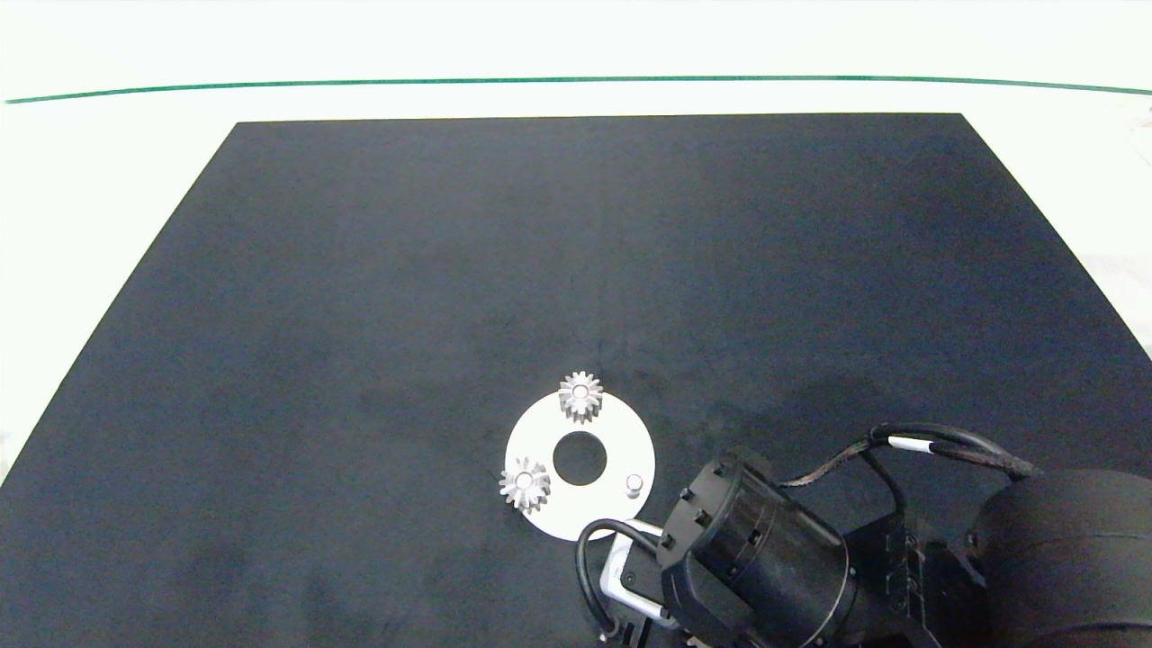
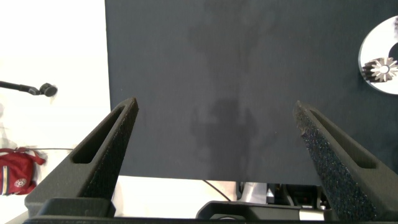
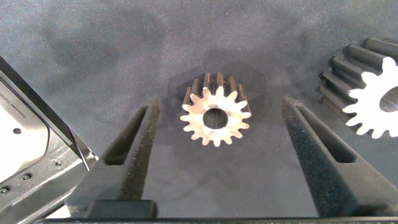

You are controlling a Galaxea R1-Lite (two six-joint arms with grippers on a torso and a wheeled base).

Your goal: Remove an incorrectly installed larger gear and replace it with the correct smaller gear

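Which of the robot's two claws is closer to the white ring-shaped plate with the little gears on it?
Right. The right gripper works beside the white plate, over a loose gear. The left gripper is far off, near the mat's edge.

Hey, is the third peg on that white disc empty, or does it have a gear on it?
Empty. On the white disc, the peg nearest the right arm stands bare; the other two pegs each carry a small gear.

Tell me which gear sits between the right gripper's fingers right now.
The gear lying flat on the black mat, centred between the open right gripper's fingers. A second loose gear lies outside one finger, and two more sit on the white disc.
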